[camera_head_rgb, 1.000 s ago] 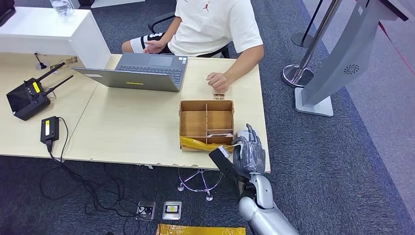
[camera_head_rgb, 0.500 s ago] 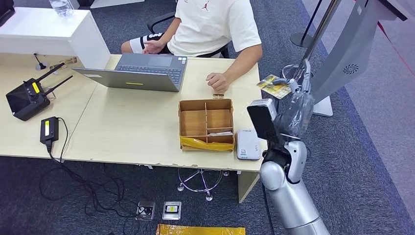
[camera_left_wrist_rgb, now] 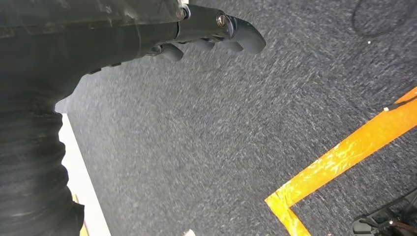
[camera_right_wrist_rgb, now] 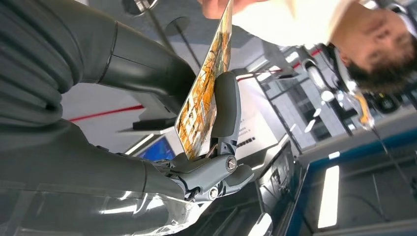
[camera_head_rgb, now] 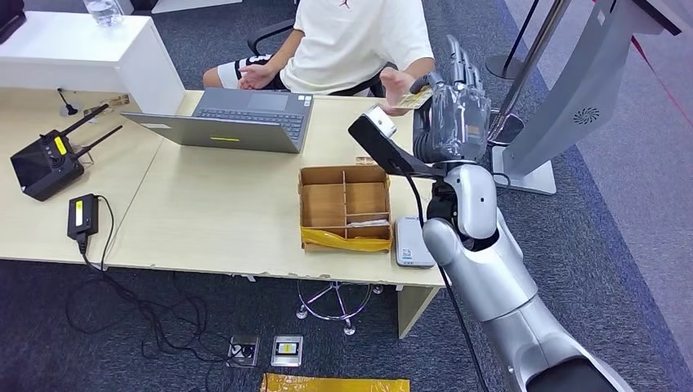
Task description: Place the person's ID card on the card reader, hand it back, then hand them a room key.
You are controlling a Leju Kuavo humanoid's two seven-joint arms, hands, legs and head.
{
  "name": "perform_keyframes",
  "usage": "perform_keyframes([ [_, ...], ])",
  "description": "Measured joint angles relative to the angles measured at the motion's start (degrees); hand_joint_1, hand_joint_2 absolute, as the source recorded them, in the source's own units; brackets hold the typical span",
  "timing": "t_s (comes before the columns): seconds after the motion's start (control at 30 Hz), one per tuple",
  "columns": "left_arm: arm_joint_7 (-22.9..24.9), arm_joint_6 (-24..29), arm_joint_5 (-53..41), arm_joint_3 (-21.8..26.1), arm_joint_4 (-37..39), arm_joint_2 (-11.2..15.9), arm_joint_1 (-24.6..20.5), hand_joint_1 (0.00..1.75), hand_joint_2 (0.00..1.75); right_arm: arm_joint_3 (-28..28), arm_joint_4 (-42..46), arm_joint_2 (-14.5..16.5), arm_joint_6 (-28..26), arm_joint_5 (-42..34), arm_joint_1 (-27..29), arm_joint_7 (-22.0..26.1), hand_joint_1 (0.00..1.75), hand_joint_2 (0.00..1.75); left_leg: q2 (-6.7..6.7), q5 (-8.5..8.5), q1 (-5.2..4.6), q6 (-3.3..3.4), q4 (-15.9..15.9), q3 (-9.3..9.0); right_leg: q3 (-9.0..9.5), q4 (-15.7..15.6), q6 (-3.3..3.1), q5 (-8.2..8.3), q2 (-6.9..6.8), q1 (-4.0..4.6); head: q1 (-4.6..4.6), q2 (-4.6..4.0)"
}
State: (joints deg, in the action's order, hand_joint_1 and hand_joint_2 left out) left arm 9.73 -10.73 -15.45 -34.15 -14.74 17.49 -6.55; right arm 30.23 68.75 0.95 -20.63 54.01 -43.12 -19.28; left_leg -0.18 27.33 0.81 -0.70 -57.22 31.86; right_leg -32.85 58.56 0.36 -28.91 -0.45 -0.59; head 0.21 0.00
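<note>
One ID card (camera_right_wrist_rgb: 204, 105) in right hand (camera_head_rgb: 452, 114)

The head view looks forward and down from high up over the table (camera_head_rgb: 229, 212). The left wrist view faces the carpet (camera_left_wrist_rgb: 236, 137) from close behind its hand (camera_left_wrist_rgb: 206, 37). The right wrist view, turned, sits close behind the right hand (camera_right_wrist_rgb: 147, 162), sharing the card (camera_right_wrist_rgb: 204, 93) with the head view.

Surfaces and finishes on the desk

Pale matt wood-look table (camera_head_rgb: 221, 220); brown cardboard divider box (camera_head_rgb: 344, 200); glossy printed card (camera_right_wrist_rgb: 204, 93) (plastic, seemingly); smooth silver metal arm (camera_head_rgb: 498, 286); rough grey carpet (camera_left_wrist_rgb: 236, 142).
</note>
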Motion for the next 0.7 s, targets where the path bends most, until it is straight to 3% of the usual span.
perform_keyframes([
  [0.23, 0.28, -0.93, -1.73, -1.54, -0.15, -0.03, -2.12, 0.0, 1.75, 4.05, -12.0, -0.1, 4.2, 6.75, -4.44, -3.15, 1.75, 1.75, -0.01, 0.0, 0.0, 0.0, -0.01, 0.02, -0.01, -0.02, 0.0, 0.0, 0.0, -0.01, -0.01, 0.0],
  [0.5, 0.28, -1.24, -3.68, -3.03, -0.15, -0.36, -3.97, 0.0, 1.75, 5.96, -21.83, -0.29, 5.47, 11.03, -7.8, -5.89, 1.75, 1.75, 0.01, 0.0, 0.0, 0.0, -0.02, -0.04, -0.02, -0.02, 0.01, 0.01, 0.06, 0.0, -0.01, 0.0],
  [0.63, 0.28, -1.73, -4.84, -3.59, -0.16, -0.63, -4.65, 0.0, 1.75, 6.26, -24.26, -1.16, 5.68, 13.0, -8.07, -6.39, 0.0, 1.75, 0.03, 0.0, -0.01, 0.0, -0.03, -0.07, -0.03, -0.03, 0.01, 0.03, 0.12, -0.01, 0.0, 0.0],
  [0.7, 0.28, -1.89, -5.33, -3.83, -0.17, -0.74, -4.99, 0.0, 1.75, 6.23, -24.68, -1.9, 5.55, 14.06, -7.95, -6.52, 0.0, 1.75, 0.04, 0.0, -0.01, 0.0, -0.03, -0.07, -0.03, -0.03, 0.01, 0.04, 0.14, -0.01, 0.0, 0.0],
])
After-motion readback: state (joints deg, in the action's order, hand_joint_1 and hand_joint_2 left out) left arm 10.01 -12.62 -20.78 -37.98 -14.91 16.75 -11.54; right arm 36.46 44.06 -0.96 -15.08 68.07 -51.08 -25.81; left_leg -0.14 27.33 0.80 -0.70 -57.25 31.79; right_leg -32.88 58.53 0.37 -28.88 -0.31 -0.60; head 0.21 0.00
